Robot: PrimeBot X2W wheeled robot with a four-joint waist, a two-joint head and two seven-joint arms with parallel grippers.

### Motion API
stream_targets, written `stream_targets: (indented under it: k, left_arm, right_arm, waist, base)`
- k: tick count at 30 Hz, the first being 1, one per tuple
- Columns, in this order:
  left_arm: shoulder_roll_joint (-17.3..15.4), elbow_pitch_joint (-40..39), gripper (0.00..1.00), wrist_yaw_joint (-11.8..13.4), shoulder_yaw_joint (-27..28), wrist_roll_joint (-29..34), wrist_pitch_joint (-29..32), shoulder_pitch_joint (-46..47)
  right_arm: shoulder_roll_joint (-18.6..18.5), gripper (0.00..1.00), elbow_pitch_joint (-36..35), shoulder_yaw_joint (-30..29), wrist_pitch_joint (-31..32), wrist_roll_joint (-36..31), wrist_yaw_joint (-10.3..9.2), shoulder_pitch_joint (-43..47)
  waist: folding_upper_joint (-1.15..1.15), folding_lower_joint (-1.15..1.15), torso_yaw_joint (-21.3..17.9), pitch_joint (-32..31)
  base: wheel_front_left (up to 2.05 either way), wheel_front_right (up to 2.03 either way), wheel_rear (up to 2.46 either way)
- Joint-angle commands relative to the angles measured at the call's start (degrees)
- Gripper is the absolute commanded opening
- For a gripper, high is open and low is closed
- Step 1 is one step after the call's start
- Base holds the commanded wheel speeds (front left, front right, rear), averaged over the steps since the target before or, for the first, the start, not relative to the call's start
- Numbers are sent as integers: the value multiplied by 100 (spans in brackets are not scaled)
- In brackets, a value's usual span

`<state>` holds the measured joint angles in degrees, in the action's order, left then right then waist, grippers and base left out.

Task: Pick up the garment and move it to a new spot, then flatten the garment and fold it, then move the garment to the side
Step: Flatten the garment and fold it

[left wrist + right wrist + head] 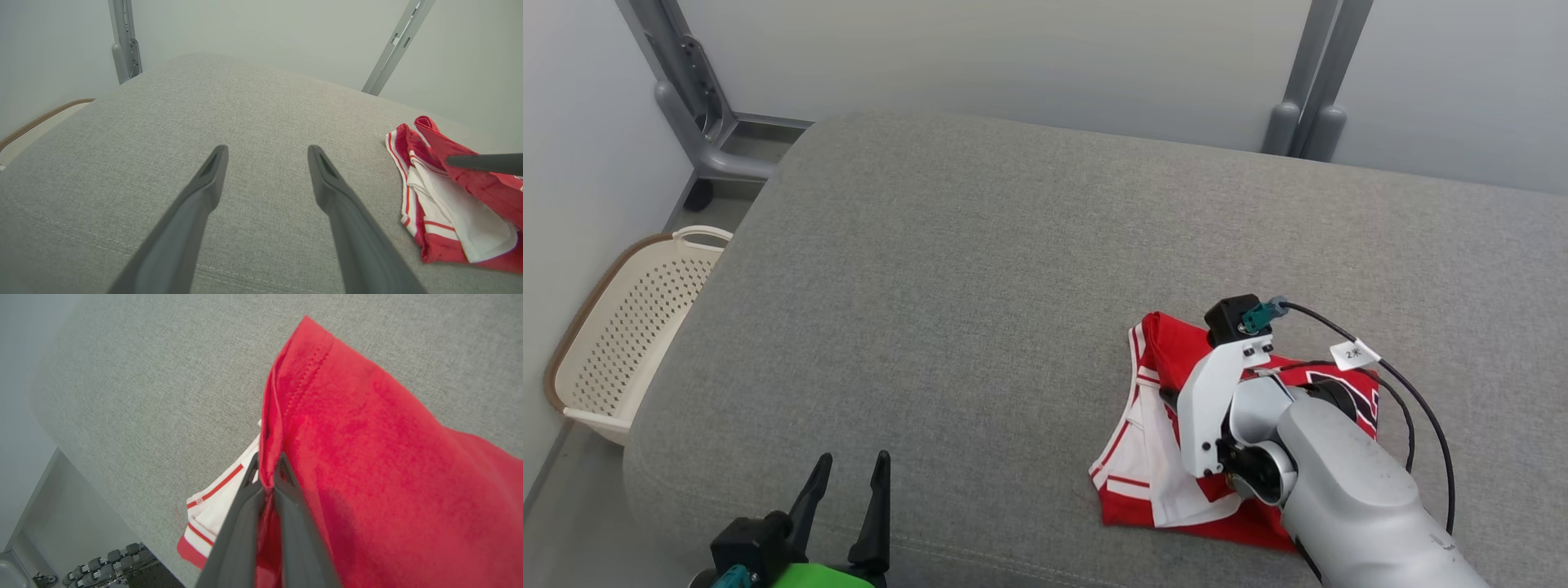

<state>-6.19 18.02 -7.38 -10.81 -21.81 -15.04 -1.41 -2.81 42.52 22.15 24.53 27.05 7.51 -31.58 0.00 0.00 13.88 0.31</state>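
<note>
Folding step. Pinches fold of partly folded red-and-white cloth garment, lower right of head view on grey upholstered cushion, w/ R gripper. Holds L gripper spread, lower left. Next: let go of fold.

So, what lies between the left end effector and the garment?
Bare grey cushion lies between the left end effector and the garment, seen in the head view.

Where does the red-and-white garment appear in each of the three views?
Head view: garment lower right, partly under the right arm.
Left wrist view: garment at the right edge, below mid-height.
Right wrist view: garment across centre and right, pinched in the right gripper.
Shared landmark: the grey cushion beneath it.
</note>
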Motion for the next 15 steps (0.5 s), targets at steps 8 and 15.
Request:
stream_targets:
  k: [8,15]
  left_arm:
    - [15,-2,100,-16,34,-29,-17,93]
    - [20,19,100,-15,70,-27,-17,79]
  right_arm:
    - [-15,41,350,258,-217,140,-5,-226]
    - [-21,100,261,364,-531,723,-5,-352]
  waist:
    - [0,0,69,44]
    - [0,0,43,-5]
  base:
    - [0,0,0]
    - [0,0,0]
